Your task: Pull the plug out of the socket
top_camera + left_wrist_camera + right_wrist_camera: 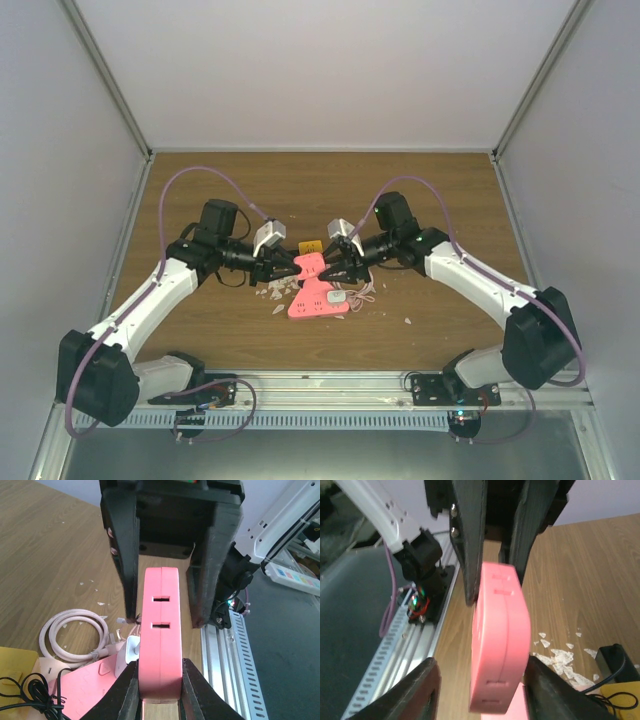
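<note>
**Left grips socket, right straddles it**

The left end effector [159, 692] is clamped on the pink socket block [160, 630], raised above the surface [200, 330]. The block's long axis runs left-right towards the right end effector [487, 692], whose jaws stand apart around the other end. The white plug [131, 649] sits on the larger pink power strip on the table below, possibly still seated. The enclosure walls [60, 150] stand well apart.

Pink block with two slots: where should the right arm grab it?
Take the pink slotted plastic block at its free end, across its broad flat faces, coming from the side opposite the left gripper, which clamps the other end. Those flat faces suit the jaws; the slotted edge is narrow.
</note>
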Motion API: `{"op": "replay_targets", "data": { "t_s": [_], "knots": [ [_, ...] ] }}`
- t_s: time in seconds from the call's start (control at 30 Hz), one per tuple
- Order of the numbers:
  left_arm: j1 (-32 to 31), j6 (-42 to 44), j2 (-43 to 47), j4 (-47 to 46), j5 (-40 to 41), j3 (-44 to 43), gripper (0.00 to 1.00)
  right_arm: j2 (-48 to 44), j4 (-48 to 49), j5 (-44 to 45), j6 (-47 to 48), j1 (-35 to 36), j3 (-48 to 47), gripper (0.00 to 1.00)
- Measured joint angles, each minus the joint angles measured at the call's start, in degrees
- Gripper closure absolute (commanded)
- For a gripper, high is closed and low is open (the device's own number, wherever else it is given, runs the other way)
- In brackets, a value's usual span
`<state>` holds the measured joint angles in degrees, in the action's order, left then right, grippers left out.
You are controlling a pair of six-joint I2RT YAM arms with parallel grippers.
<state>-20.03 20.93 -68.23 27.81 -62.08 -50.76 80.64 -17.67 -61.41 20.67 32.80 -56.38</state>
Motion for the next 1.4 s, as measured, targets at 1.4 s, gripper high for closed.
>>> {"op": "replay_targets", "data": {
  "t_s": [1.4],
  "knots": [
    [7.32, -4.48, 0.13, 1.57, -19.34, 0.0, 1.0, -4.02, 31.06, 14.73, -2.51, 1.84, 11.1, 0.0]
  ]
}}
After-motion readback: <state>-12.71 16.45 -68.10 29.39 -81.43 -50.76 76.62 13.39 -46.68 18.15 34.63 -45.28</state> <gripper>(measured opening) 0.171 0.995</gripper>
